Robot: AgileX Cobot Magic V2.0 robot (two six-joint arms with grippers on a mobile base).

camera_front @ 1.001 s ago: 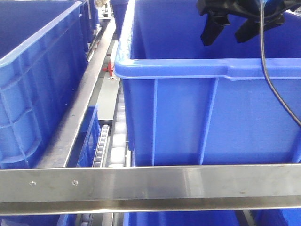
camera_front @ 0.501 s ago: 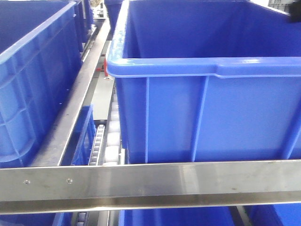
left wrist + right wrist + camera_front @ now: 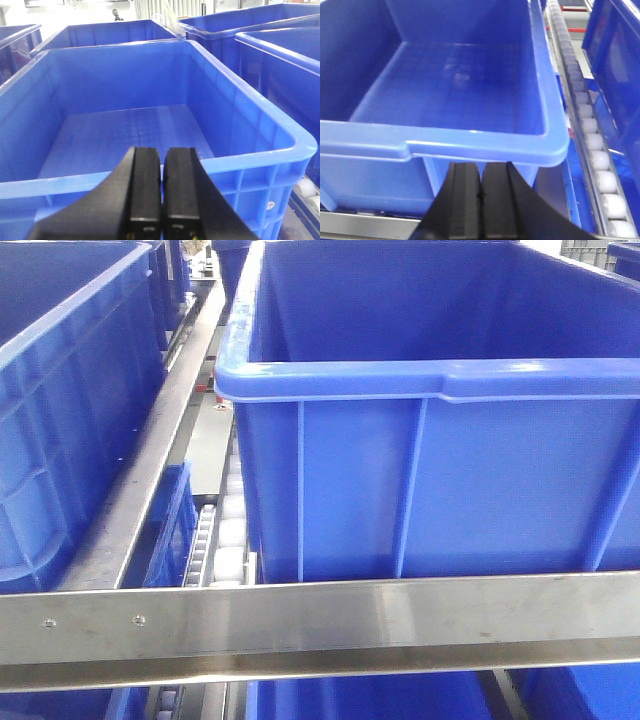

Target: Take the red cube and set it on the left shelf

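No red cube shows in any view. The left gripper [image 3: 161, 152] is shut with nothing between its black fingers, held before the near rim of an empty blue bin [image 3: 125, 130]. My right gripper [image 3: 481, 170] is shut too and holds nothing, low in front of another empty blue bin [image 3: 470, 80]. Neither gripper appears in the front view, where a large blue bin [image 3: 430, 450] fills the middle. The left shelf carries a blue bin [image 3: 60, 420] at the left edge.
A steel rail [image 3: 320, 625] crosses the front view low down. Between the bins runs a metal divider [image 3: 150, 480] with white rollers [image 3: 225, 530] beside it. A roller track [image 3: 590, 130] lies right of the right bin. More blue bins [image 3: 280, 55] stand behind.
The black gripper and cable seen at the top right a second ago have left the front view. The view has shifted, the bins now sitting slightly further left.
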